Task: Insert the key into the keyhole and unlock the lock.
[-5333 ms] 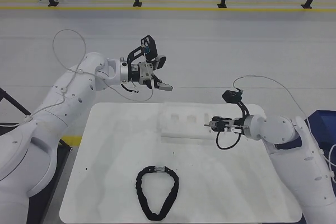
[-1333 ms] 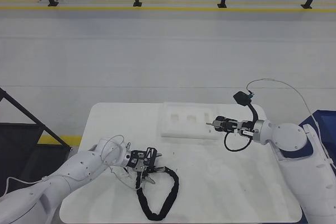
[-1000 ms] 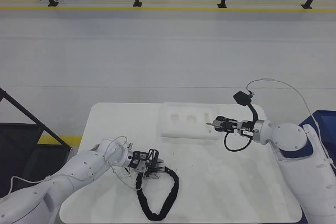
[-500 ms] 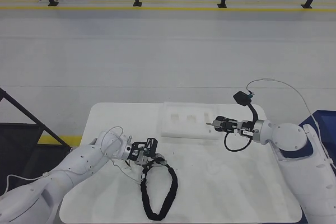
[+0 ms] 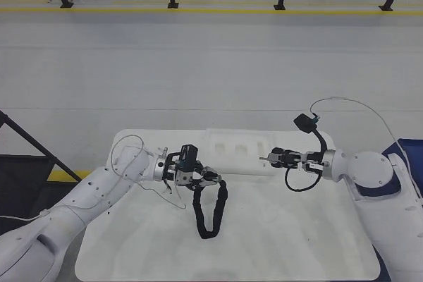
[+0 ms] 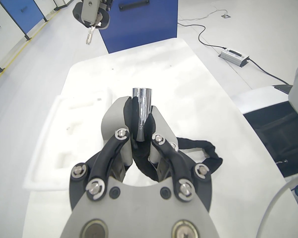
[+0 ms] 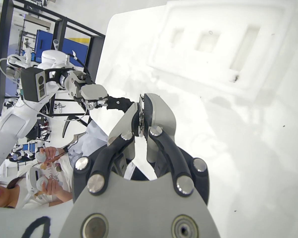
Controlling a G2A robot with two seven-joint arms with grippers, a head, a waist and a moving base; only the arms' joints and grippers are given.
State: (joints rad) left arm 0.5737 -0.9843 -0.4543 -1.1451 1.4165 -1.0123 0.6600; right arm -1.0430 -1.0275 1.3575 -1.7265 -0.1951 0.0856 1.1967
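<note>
- Black cloth sleeves the looped lock (image 6: 214, 156), whose loop runs from the left arm toward the robot's side of the white desk (image 5: 303, 240). We cannot tell whether its low end rests on the desk top.
- At the loop's upper end we see the chrome cylinder (image 6: 142, 100). The left end effector (image 6: 140, 115) is clamped on it, with a black pad pressed to each side and the bright end poking out past the fingertips.
- We place this end effector above the middle-left of the desk, just in front of the foam tray (image 5: 233, 151).
- From the right wrist view we make out the keyhole (image 7: 89, 105) in the cylinder's round end face, which is turned toward the right arm.
- Between the two arms we see a clear gap, so key and lock are well apart and the key is not in the keyhole.
- The right end effector (image 5: 271, 158) is closed on the key (image 6: 89, 37). Its head is pinched between the pads and its blade sticks out past the fingertips toward the left arm.
- We see this end effector raised above the right end of the tray, not touching it.
- The tray lies along the far edge of the desk, white, with three rectangular recesses in a row.
- Beyond the desk, in the left wrist view, a blue cabinet (image 6: 144, 13) stands on the pale floor behind the right end effector.
</note>
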